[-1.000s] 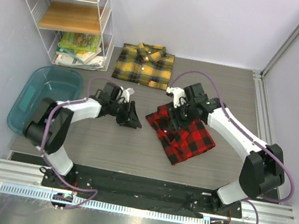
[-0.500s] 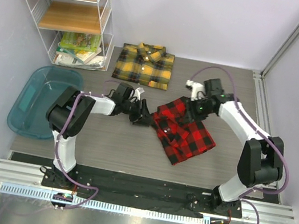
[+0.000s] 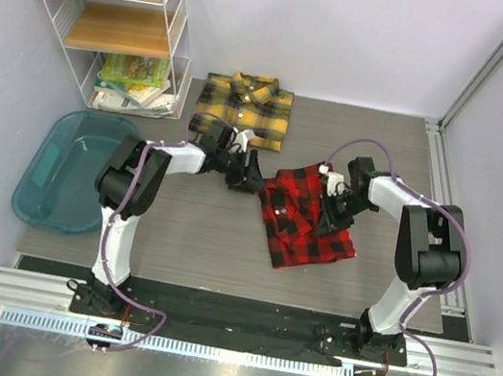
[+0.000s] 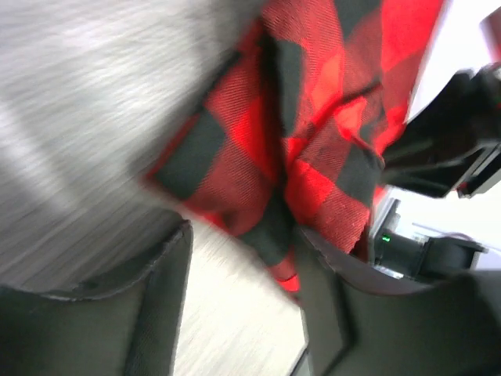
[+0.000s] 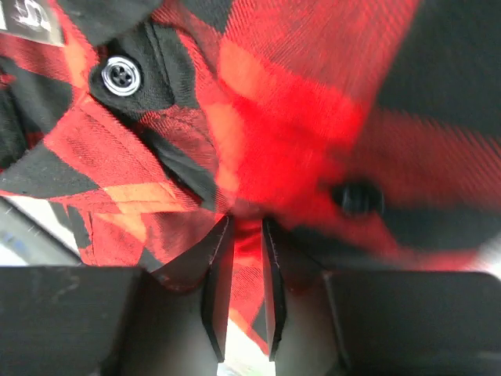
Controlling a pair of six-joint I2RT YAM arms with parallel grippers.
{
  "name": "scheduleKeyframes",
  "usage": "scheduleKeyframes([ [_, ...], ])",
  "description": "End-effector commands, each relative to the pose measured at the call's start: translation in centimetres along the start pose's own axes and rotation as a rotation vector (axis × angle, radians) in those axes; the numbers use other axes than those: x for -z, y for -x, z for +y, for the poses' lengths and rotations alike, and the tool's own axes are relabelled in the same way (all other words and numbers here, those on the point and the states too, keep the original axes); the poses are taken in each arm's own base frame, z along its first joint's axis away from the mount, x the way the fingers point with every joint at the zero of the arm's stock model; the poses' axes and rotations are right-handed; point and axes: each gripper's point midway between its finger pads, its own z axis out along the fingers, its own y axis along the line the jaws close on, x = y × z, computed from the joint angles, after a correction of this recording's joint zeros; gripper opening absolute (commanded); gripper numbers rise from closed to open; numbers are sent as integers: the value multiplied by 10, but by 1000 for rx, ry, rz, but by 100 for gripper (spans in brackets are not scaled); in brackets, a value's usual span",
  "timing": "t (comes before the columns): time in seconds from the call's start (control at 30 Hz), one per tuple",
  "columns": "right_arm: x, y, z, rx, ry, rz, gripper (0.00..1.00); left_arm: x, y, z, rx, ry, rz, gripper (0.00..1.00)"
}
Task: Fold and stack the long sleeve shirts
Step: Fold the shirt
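Note:
The red-and-black plaid shirt (image 3: 309, 222) lies folded and a little askew in the middle of the table. The yellow-and-black plaid shirt (image 3: 244, 109) lies folded at the back. My left gripper (image 3: 253, 177) is low at the red shirt's left edge. In the left wrist view it (image 4: 243, 243) is open, a corner of the red shirt (image 4: 313, 141) reaching in by the right finger. My right gripper (image 3: 328, 211) presses into the shirt's right part. Close up, its jaws (image 5: 246, 227) stand narrow with a fold of red cloth (image 5: 258, 102) between them.
A white wire shelf (image 3: 106, 16) with a bottle, a jar and books stands at the back left. A teal bin (image 3: 75, 167) sits on the left. A metal rail (image 3: 441, 173) runs along the table's right side.
The left gripper has slid right to the red shirt's left edge and widened. The right gripper has come down and to the right onto the shirt, its jaws narrowing on cloth. The shirt has shifted slightly.

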Motion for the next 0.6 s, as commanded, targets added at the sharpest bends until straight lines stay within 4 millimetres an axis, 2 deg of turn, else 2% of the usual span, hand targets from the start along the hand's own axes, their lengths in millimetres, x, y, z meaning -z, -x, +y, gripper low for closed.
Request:
scheduleKeyframes([
  [0.0, -6, 4, 62, -40, 251, -21, 26, 50, 11, 20, -28, 104, -62, 63],
  [0.03, -9, 1, 74, -55, 282, -8, 27, 74, 22, 20, -24, 112, -109, 67],
  [0.1, -12, 3, 110, -48, 393, -6, 30, 96, 9, 32, 25, 151, -100, 71],
  [0.13, -21, 6, 138, -33, 433, -5, 34, 119, 17, 29, 27, 157, -148, 73],
  [0.17, -21, 12, 154, -26, 464, -25, 36, 128, 6, 33, 70, 176, -129, 73],
  [0.2, -19, 19, 169, -11, 514, -44, 38, 135, 0, 34, 87, 185, -125, 74],
  [0.23, -11, 38, 184, -2, 557, -89, 42, 143, -5, 35, 107, 190, -124, 74],
  [0.27, -3, 50, 188, 6, 582, -115, 43, 150, -9, 26, 97, 182, -128, 74],
  [0.3, 8, 63, 192, 15, 620, -139, 44, 152, -27, 28, 129, 188, -87, 72],
  [0.33, 29, 90, 184, 39, 617, -217, 45, 153, -33, 26, 139, 179, -76, 71],
  [0.4, 45, 116, 162, 55, 565, -300, 47, 154, -50, 21, 160, 165, -35, 67],
  [0.43, 53, 136, 145, 63, 468, -341, 47, 152, -59, 22, 164, 162, -11, 66],
  [0.47, 56, 146, 116, 125, 380, -378, 47, 149, -66, 21, 173, 147, 15, 65],
  [0.5, 53, 159, 100, 153, 316, -385, 46, 145, -73, 20, 178, 146, 44, 64],
  [0.57, 45, 161, 57, 190, 146, -357, 45, 138, -84, 15, 170, 127, 83, 64],
])
